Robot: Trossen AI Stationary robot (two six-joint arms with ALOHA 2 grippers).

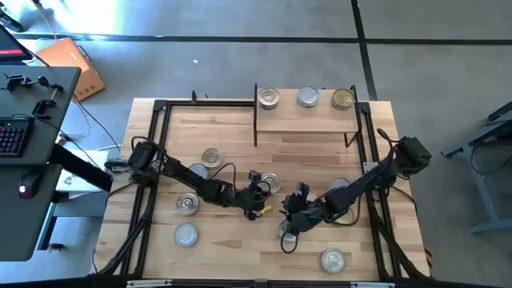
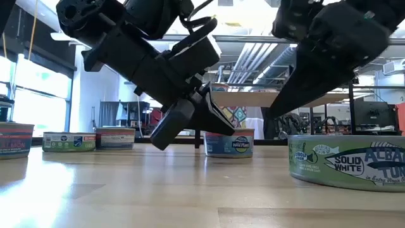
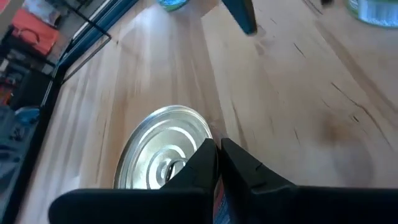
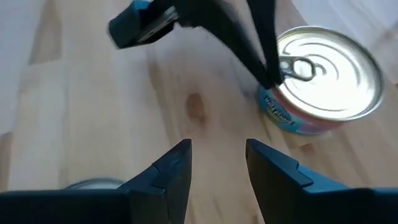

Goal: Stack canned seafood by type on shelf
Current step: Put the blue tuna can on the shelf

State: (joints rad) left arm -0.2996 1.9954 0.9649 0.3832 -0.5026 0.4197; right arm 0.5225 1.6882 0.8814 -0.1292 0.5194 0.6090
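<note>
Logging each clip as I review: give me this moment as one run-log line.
shelf: three tins on it | left gripper: shut, empty, mid-table beside a silver tin | right gripper: open, empty, mid-table | other tins loose on table

Three tins (image 1: 307, 98) on shelf (image 1: 307, 120); others scattered.

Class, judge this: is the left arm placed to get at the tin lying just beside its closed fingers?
Probably yes. The left end effector is shut and empty, the tin lies right beside it, and nothing stands between; the right end effector hangs open nearby.
</note>
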